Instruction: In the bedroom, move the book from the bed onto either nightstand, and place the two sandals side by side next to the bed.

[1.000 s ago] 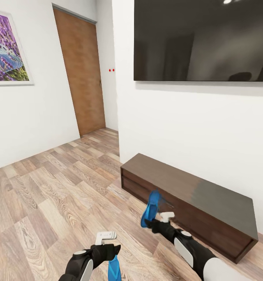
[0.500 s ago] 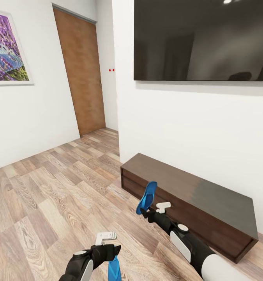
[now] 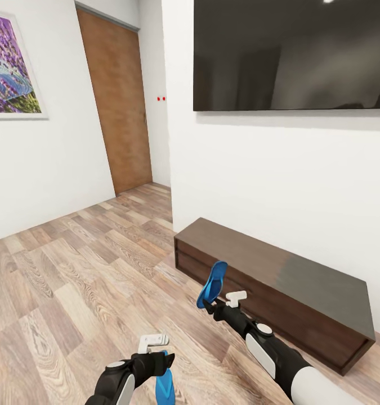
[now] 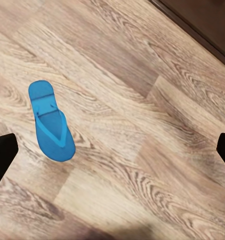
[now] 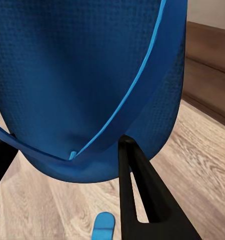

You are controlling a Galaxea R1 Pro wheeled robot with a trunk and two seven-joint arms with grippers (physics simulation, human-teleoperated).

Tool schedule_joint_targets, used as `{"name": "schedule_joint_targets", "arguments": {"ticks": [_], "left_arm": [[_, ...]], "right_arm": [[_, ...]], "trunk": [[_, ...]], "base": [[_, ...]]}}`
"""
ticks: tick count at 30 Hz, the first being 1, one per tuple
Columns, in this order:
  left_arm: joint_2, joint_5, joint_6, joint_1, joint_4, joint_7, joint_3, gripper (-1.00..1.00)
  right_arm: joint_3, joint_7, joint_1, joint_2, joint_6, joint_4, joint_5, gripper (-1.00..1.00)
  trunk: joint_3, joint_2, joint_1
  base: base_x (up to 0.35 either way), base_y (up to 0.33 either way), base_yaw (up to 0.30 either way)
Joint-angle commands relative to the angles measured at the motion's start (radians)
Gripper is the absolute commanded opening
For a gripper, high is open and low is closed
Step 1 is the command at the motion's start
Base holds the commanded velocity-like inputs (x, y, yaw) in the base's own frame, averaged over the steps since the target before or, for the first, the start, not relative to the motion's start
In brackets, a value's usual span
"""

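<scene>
— Below the left gripper (image 4: 112,150), what lies there?
— One sandal (image 4: 50,121) flat on the floor (image 3: 71,281), jaws spread, released. The right gripper (image 3: 218,306) clamps the other sandal (image 3: 212,284), upright lengthwise above its fingers.

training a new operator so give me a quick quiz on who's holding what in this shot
1. True or false: the right gripper is shut on a raised blue sandal.
2. Fill in: the left gripper has its fingers ___ (open or shut).
3. The second blue sandal is:
A. lying flat on the wood-plank floor, apart from both left fingers
B. clamped in the left gripper
C. stacked on the raised blue sandal

Key: 1 true; 2 open; 3 A
</scene>
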Motion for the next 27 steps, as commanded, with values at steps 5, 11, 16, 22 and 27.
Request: {"name": "schedule_joint_targets", "arguments": {"ticks": [5,11,16,22,27], "left_arm": [[0.000,0.003,0.005,-0.001,-0.002,0.000,0.002,1.00],[0.000,0.003,0.004,-0.001,-0.002,0.001,0.002,1.00],[0.001,0.003,0.003,-0.001,-0.002,0.001,0.003,1.00],[0.001,0.003,0.002,0.000,-0.002,0.001,0.004,1.00],[0.002,0.003,0.002,-0.001,-0.003,0.001,0.005,1.00]], "right_arm": [[0.007,0.000,-0.001,-0.003,-0.005,-0.002,-0.011,-1.00],[0.005,0.007,-0.001,-0.010,-0.044,-0.012,-0.014,-1.00],[0.006,0.011,-0.001,-0.011,-0.065,-0.011,-0.013,-1.00],[0.008,0.011,-0.001,-0.011,-0.067,-0.005,-0.012,-1.00],[0.010,0.010,0.000,-0.006,-0.073,-0.001,-0.012,-1.00]], "trunk": [[-0.017,-0.036,0.019],[-0.035,-0.078,0.042],[-0.051,-0.113,0.061],[-0.070,-0.155,0.084],[-0.086,-0.190,0.103]], "base": [[0.000,0.000,0.000],[0.000,0.000,0.000],[0.000,0.000,0.000],[0.000,0.000,0.000],[0.000,0.000,0.000]]}}
